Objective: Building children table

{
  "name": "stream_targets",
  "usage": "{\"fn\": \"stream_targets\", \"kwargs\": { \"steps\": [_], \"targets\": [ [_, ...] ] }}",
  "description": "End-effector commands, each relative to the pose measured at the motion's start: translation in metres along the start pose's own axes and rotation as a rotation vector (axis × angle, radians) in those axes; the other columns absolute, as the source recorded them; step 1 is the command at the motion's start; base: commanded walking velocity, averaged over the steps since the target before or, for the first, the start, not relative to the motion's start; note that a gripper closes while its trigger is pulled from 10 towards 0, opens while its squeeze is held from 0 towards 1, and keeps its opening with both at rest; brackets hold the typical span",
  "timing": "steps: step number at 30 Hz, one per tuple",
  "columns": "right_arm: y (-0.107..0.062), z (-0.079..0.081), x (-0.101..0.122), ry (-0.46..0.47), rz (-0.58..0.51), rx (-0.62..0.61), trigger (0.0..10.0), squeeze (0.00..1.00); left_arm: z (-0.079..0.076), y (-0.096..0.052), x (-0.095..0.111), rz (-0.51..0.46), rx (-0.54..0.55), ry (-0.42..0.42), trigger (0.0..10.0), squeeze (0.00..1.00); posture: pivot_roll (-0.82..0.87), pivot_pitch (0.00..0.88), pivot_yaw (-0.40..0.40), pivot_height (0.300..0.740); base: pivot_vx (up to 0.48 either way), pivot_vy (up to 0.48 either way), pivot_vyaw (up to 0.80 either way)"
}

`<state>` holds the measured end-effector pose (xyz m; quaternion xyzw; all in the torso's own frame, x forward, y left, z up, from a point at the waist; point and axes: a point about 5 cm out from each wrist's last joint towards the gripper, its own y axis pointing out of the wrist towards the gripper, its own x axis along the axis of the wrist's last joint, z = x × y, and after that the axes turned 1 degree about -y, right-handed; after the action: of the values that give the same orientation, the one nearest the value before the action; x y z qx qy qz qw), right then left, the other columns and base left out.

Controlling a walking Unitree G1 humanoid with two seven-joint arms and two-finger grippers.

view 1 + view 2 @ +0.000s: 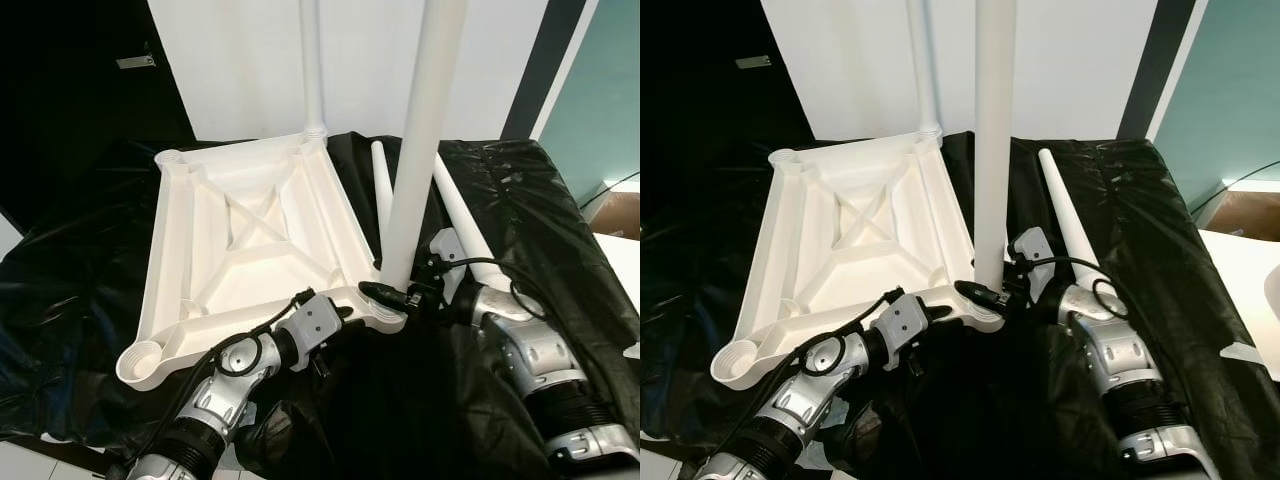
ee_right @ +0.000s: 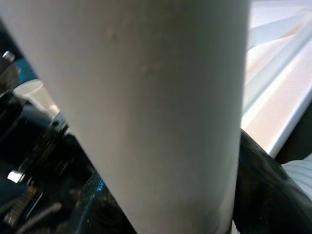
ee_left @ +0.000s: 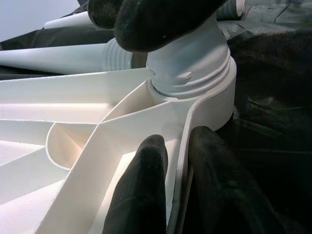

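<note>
A white tabletop (image 1: pixel 240 250) lies upside down on a black cloth. One white leg (image 1: pixel 312 70) stands upright in its far corner socket. A second leg (image 1: pixel 420 150) stands in the near right socket (image 3: pixel 214 97), and my right gripper (image 1: pixel 395 293) is shut around this leg's base (image 2: pixel 146 97). My left gripper (image 1: pixel 335 318) is shut on the tabletop's near rim (image 3: pixel 181 146) just beside that socket, one finger (image 3: pixel 141 190) inside and one outside. Two loose legs (image 1: pixel 382 195) (image 1: pixel 462 225) lie on the cloth to the right.
Open sockets sit at the near left corner (image 1: pixel 145 360) and far left corner (image 1: pixel 172 160). The black cloth (image 1: pixel 530 200) is crumpled all around. A white wall (image 1: pixel 240 60) stands behind, and a cardboard box (image 1: pixel 620 215) is at the far right.
</note>
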<state>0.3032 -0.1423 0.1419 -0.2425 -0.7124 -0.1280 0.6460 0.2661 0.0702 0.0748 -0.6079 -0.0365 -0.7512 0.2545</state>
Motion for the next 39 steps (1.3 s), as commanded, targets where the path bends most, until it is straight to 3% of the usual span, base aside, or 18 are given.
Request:
{"fn": "stream_targets", "kwargs": {
  "steps": [1,6,7,9,10,11,13,14,22,23,24,25,28,29,30,34,35,39],
  "targets": [
    [0.001,0.006,0.000,0.025,-0.005,0.092,0.0,0.00,-0.024,-0.008,-0.039,0.174,-0.125,-0.096,10.0,0.00,0.05,0.000,0.028,0.740,0.000,0.000,0.00],
    [0.010,0.019,-0.012,0.041,0.003,0.014,0.0,0.00,-0.024,-0.007,-0.038,0.170,-0.122,-0.097,10.0,0.00,0.05,0.000,0.024,0.740,0.000,0.000,0.00],
    [0.017,0.027,-0.010,0.034,-0.094,-0.096,0.0,0.00,-0.025,-0.007,-0.038,0.169,-0.122,-0.099,10.0,0.00,0.05,0.000,0.023,0.740,0.000,0.000,0.00],
    [0.017,0.027,-0.010,0.034,-0.094,-0.096,0.0,0.00,-0.025,-0.007,-0.038,0.169,-0.122,-0.099,10.0,0.00,0.05,0.000,0.023,0.740,0.000,0.000,0.00],
    [0.022,0.029,-0.004,0.066,-0.207,-0.256,0.0,0.00,-0.025,-0.006,-0.038,0.169,-0.122,-0.100,10.0,0.00,0.06,0.000,0.023,0.740,0.000,0.000,0.00],
    [0.022,0.029,-0.004,0.066,-0.207,-0.256,0.0,0.00,-0.025,-0.006,-0.038,0.169,-0.122,-0.100,10.0,0.00,0.06,0.000,0.023,0.740,0.000,0.000,0.00],
    [0.023,0.021,0.006,0.098,-0.317,-0.527,0.0,0.00,-0.026,-0.007,-0.038,0.168,-0.124,-0.102,10.0,0.00,0.06,0.000,0.028,0.740,0.000,0.000,0.00],
    [0.020,0.012,0.008,0.097,-0.317,-0.638,0.0,0.00,-0.027,-0.007,-0.038,0.169,-0.127,-0.102,10.0,0.00,0.06,0.000,0.028,0.740,0.000,0.000,0.00],
    [0.019,0.007,0.002,0.052,-0.240,-0.788,0.0,0.00,-0.028,-0.009,-0.038,0.172,-0.131,-0.101,10.0,0.00,0.06,0.000,0.031,0.740,0.000,0.000,0.00],
    [0.023,0.010,0.000,0.053,-0.220,-0.760,3.7,0.00,-0.028,-0.009,-0.038,0.172,-0.131,-0.100,10.0,0.00,0.06,0.000,0.032,0.740,0.000,0.000,0.00],
    [0.023,0.010,0.000,0.053,-0.220,-0.760,3.7,0.00,-0.028,-0.009,-0.038,0.172,-0.131,-0.100,10.0,0.00,0.06,0.000,0.032,0.740,0.000,0.000,0.00],
    [0.029,0.015,-0.005,0.053,-0.180,-0.690,10.0,0.00,-0.028,-0.009,-0.038,0.172,-0.130,-0.099,10.0,0.00,0.06,0.000,0.033,0.740,0.000,0.000,0.00],
    [0.036,0.021,-0.012,0.059,-0.129,-0.590,10.0,0.00,-0.027,-0.009,-0.038,0.173,-0.130,-0.099,10.0,0.00,0.06,0.000,0.034,0.740,0.000,0.000,0.00],
    [0.035,0.020,-0.014,0.053,-0.113,-0.559,10.0,0.61,-0.026,-0.009,-0.038,0.174,-0.129,-0.098,10.0,0.00,0.06,0.000,0.034,0.740,0.000,0.000,0.00],
    [0.033,0.019,-0.015,0.063,-0.103,-0.511,10.0,1.00,-0.026,-0.009,-0.038,0.174,-0.129,-0.098,10.0,0.00,0.06,0.000,0.034,0.740,0.000,0.000,0.00],
    [0.025,0.008,-0.012,0.023,-0.057,-0.383,10.0,1.00,-0.024,-0.009,-0.038,0.176,-0.131,-0.096,10.0,0.00,0.06,0.000,0.039,0.740,0.000,0.000,0.00],
    [0.023,0.005,-0.011,0.012,-0.050,-0.354,10.0,0.00,-0.024,-0.009,-0.038,0.176,-0.132,-0.095,10.0,0.00,0.06,0.000,0.039,0.740,0.000,0.000,0.00],
    [0.013,-0.001,-0.003,-0.032,-0.046,-0.209,10.0,0.00,-0.022,-0.008,-0.037,0.175,-0.133,-0.093,10.0,0.00,0.05,0.000,0.042,0.740,0.000,0.000,0.00]
  ]
}}
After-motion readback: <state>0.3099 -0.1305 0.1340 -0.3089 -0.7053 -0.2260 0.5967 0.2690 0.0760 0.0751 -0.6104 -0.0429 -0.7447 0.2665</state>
